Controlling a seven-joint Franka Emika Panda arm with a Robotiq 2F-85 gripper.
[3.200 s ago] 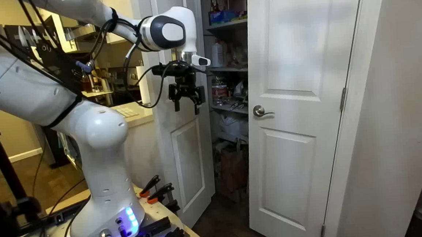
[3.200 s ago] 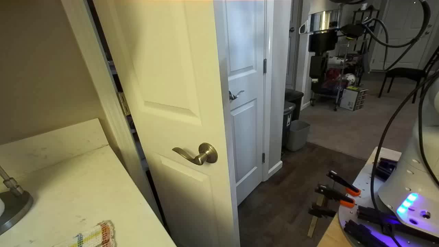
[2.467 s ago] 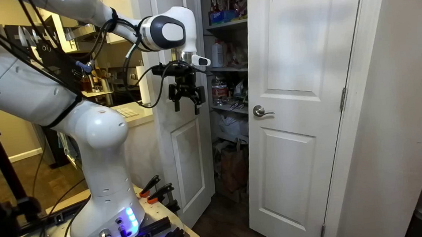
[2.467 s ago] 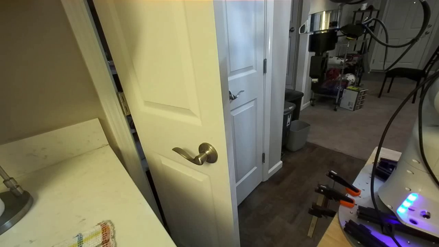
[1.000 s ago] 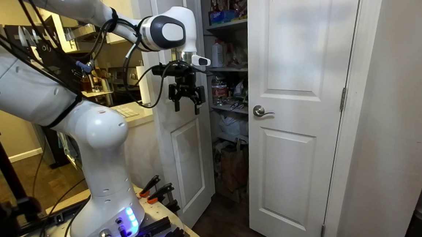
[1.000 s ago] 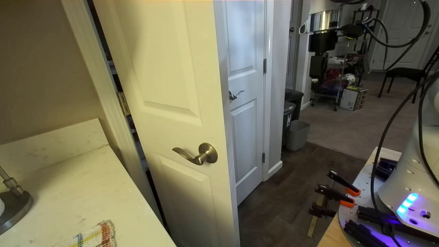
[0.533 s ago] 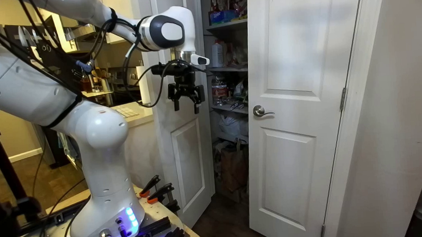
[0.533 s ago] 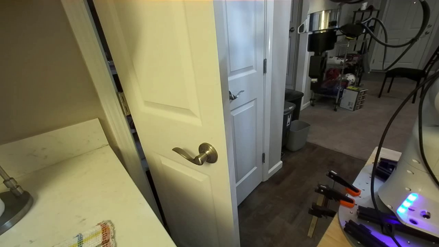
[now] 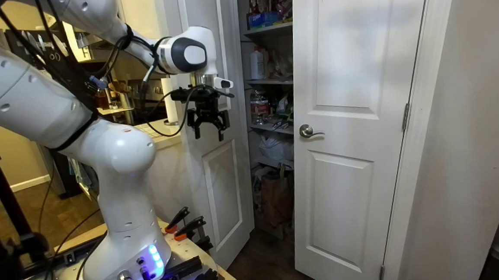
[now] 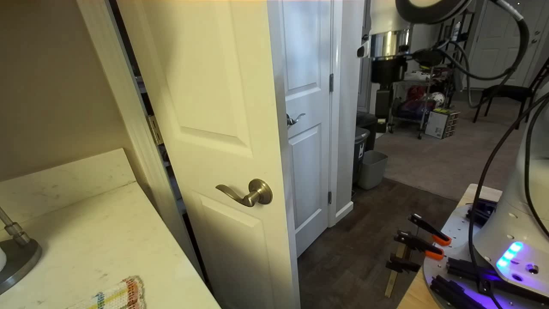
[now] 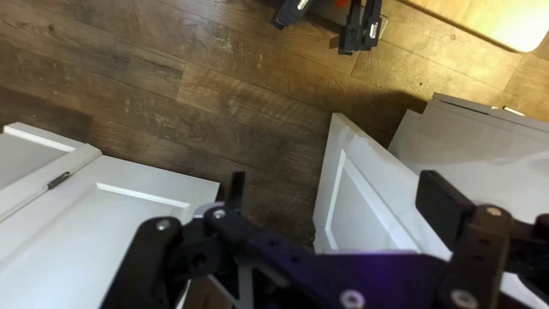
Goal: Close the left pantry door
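Note:
The left pantry door (image 9: pixel 223 185) is a tall white panelled leaf that stands open. In an exterior view, its face with a metal lever handle (image 10: pixel 253 193) near the right edge looks cream-coloured (image 10: pixel 214 107). In the wrist view the same leaf (image 11: pixel 364 206) runs between my fingers, well below them. My gripper (image 9: pixel 208 131) is open and empty, fingers pointing down, overlapping this leaf in that view. In an exterior view my gripper (image 10: pixel 381 122) hangs to the right of the leaf's free edge, apart from it. The leaf's handle is not visible in the wrist view.
The twin right leaf (image 9: pixel 344 134), with its lever handle near its left edge, stands partly open. Pantry shelves (image 9: pixel 272 82) with goods show between the leaves. A counter (image 10: pixel 85 240) lies beside the left leaf. Black clamps (image 9: pixel 190 226) stick out from the robot's table edge.
My gripper has moved left and down in an exterior view, and left and down in the other exterior view, staying open. Neither door leaf has visibly moved.

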